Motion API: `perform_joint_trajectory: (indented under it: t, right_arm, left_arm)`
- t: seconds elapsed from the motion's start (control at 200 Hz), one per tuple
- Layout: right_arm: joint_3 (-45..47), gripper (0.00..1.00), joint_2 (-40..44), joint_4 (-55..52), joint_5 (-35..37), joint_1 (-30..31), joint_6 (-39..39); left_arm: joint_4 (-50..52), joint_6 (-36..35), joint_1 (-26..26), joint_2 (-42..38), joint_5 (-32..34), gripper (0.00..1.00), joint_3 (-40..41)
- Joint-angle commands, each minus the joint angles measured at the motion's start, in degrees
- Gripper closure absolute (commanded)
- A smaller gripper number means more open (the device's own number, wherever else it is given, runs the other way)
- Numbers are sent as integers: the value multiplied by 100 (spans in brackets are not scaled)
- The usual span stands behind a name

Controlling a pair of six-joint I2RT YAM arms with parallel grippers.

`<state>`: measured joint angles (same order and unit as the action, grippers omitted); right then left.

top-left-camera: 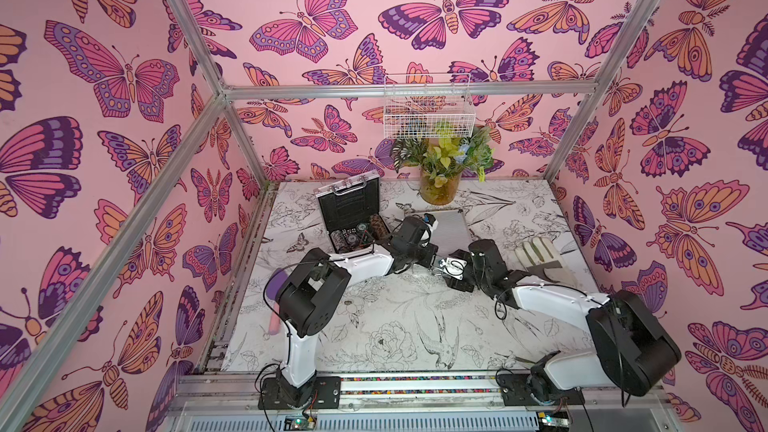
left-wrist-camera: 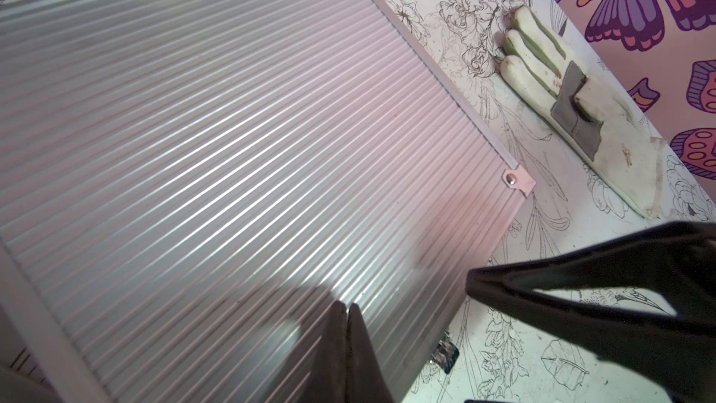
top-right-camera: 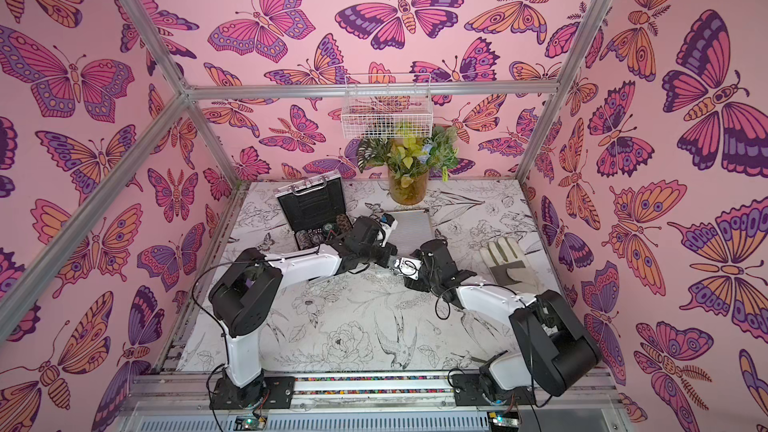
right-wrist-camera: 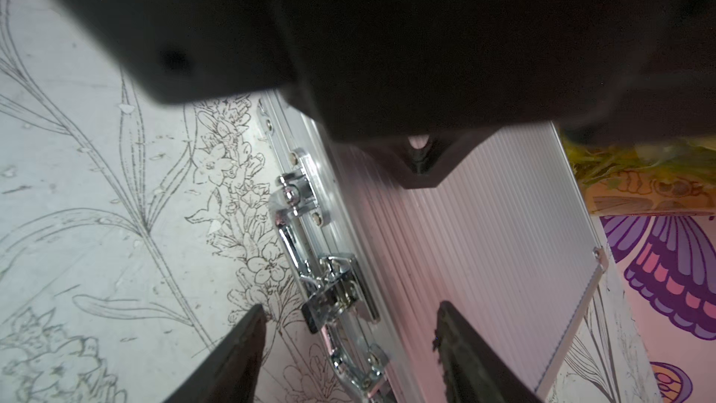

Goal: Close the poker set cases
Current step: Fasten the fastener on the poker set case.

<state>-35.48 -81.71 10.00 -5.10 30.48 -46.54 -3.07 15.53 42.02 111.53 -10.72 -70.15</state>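
Two poker set cases show in both top views. The open case (top-left-camera: 347,205) stands at the back left, its black-lined lid upright and its chips (top-left-camera: 353,238) showing in the base. Mid-table the closed case (top-left-camera: 453,228) lies flat with its ribbed silver lid (left-wrist-camera: 232,129) down. My left gripper (left-wrist-camera: 346,306) is shut with nothing in it, its tips resting on that lid near the front edge. My right gripper (right-wrist-camera: 348,317) is open at the same edge, one finger over the table and one over the lid. The chrome latch (right-wrist-camera: 337,292) and handle (right-wrist-camera: 292,246) lie between and just ahead of its fingers.
A white and grey work glove (top-left-camera: 536,257) lies to the right of the closed case. At the back stands a yellow vase of plants (top-left-camera: 438,189), with a wire basket (top-left-camera: 428,105) on the wall above it. Both arms meet over the closed case's front edge.
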Motion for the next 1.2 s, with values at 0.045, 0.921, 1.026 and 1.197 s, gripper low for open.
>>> perform_joint_trajectory:
  t: [0.045, 0.921, 1.026, 1.197]
  right_arm:
    - [30, 30, -210, 284, 69, 13, -223]
    - [-63, 31, -510, -204, 441, 19, -468]
    - [-5, 30, -318, -284, 410, 24, -408]
    - [56, 30, -144, -206, 508, 79, -373]
  left_arm:
    - [1906, 29, -1, 691, 106, 100, 592]
    - [1838, 3, -89, 572, 79, 100, 671]
    - [1835, -4, -89, 564, 88, 100, 684]
    - [1819, -15, -97, 546, 88, 100, 695]
